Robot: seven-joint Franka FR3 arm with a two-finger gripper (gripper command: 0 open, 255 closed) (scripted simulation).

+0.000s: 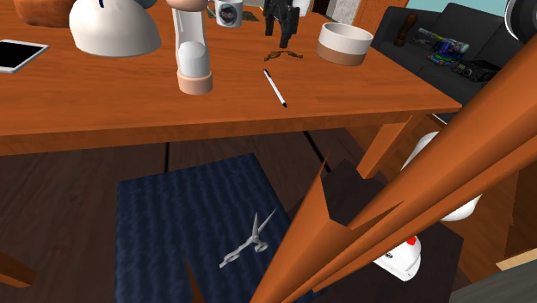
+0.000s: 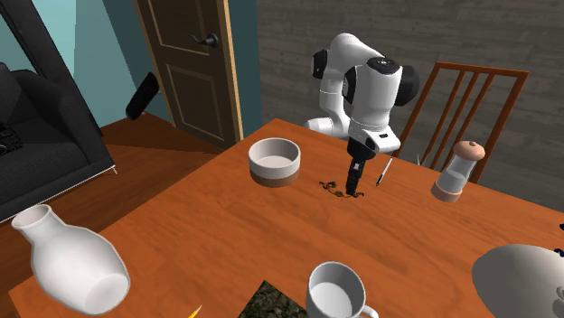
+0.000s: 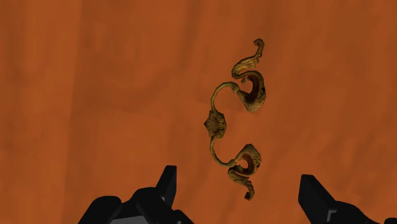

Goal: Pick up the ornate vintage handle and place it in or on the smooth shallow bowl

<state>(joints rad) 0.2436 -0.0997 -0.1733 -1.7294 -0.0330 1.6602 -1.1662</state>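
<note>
Item: ornate vintage handle (image 3: 216,123), dark bronze in colour, scrolled at both ends, with a small medallion at mid-bow. Location: lay flat on the counter (image 1: 129,103), under the tool (image 3: 238,181), near the shallow bowl (image 1: 342,53) but apart from it; a pen (image 1: 274,88) lay close by on the other side. Tool state: I read the two black fingers as standing wide apart and touching nothing, with the scroll nearer the tool seen between them. Handling, in my judgement: stiff, small, probably light; thin and low to the counter, so the fingers would have to come right down to the surface. Its curved, uneven relief could let it twist or slip in a pinch. Suggested hold: across the thin bow at the medallion, not on a scroll end, where I judged it would swing. Destination: bowl, white with a brown band at its base, upright and open
</note>
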